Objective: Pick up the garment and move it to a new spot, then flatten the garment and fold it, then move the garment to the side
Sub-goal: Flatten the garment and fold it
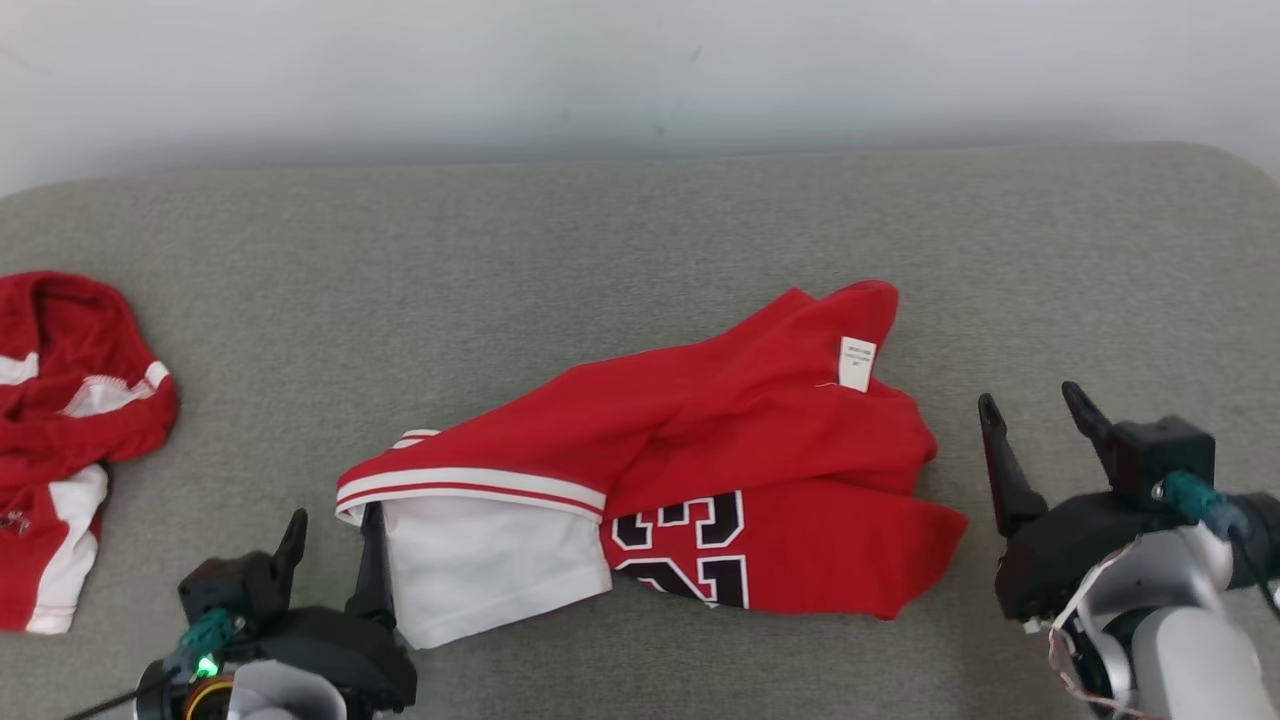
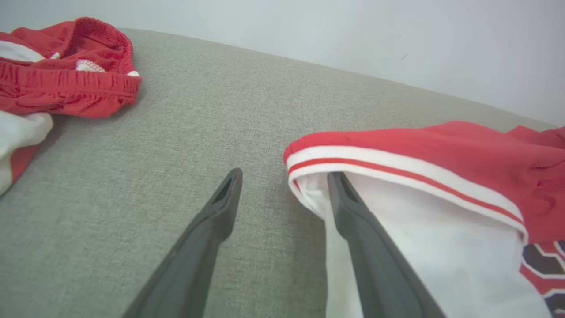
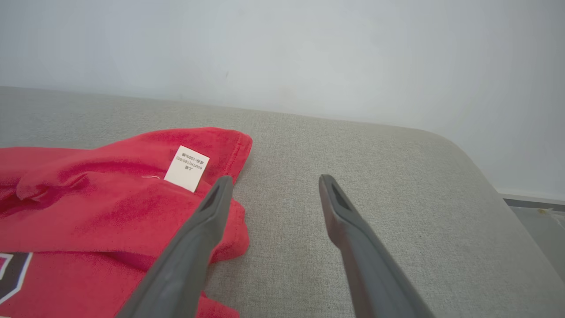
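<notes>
The garment (image 1: 700, 450) is a red and white jersey with black numbers, lying crumpled across the middle of the grey couch seat (image 1: 600, 230). Its white label (image 1: 857, 363) faces up near the far right corner. My left gripper (image 1: 333, 545) stands open at the garment's left end, its right finger over the white panel (image 2: 441, 247) and its left finger over bare cushion. My right gripper (image 1: 1035, 405) is open just right of the garment, with nothing between its fingers. In the right wrist view the right gripper (image 3: 273, 183) has its left finger beside the red hem (image 3: 229, 154).
A second red and white garment (image 1: 60, 440) lies bunched at the seat's far left edge, seen too as a garment (image 2: 66, 75) in the left wrist view. A pale wall (image 1: 640, 70) rises behind the seat. The seat's rounded right end (image 3: 476, 176) drops toward the floor.
</notes>
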Controlling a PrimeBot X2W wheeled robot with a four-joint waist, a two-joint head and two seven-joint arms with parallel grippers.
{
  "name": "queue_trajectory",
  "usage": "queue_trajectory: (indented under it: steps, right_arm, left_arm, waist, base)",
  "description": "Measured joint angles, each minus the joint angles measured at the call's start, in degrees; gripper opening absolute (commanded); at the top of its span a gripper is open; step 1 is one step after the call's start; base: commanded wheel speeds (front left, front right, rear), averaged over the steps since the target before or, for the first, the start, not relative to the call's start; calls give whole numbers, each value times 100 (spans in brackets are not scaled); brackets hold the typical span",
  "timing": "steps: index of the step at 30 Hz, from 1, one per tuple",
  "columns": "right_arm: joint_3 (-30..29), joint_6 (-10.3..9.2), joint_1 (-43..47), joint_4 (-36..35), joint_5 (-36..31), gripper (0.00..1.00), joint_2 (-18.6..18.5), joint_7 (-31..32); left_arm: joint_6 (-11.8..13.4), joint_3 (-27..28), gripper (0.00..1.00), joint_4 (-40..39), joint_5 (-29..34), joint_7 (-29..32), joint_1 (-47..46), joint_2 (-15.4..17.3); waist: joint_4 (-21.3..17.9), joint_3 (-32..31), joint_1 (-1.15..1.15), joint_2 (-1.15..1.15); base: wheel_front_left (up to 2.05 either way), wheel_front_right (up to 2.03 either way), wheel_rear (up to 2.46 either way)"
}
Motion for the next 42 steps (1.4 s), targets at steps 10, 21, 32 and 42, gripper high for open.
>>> queue_trajectory:
  steps: [10,21,32,42]
  right_arm:
    - [-140,0,-233,-56,170,100,-201,504]
    - [-222,0,143,-60,194,100,-110,453]
    - [-213,0,268,12,194,100,-74,400]
    - [-68,0,237,103,214,100,-142,464]
  left_arm:
    - [-233,-8,100,-218,-144,-64,467,38]
    - [-592,-577,100,-582,101,177,911,393]
    - [-760,-813,100,-237,143,277,834,320]
    - [-864,-912,0,-172,111,344,782,301]
  waist:
    - [493,88,0,0]
    - [446,-126,0,0]
    - [259,-218,0,0]
    - [243,-260,0,0]
  base:
    - [0,0,0]
    - [0,0,0]
    - [0,0,0]
    - [0,0,0]
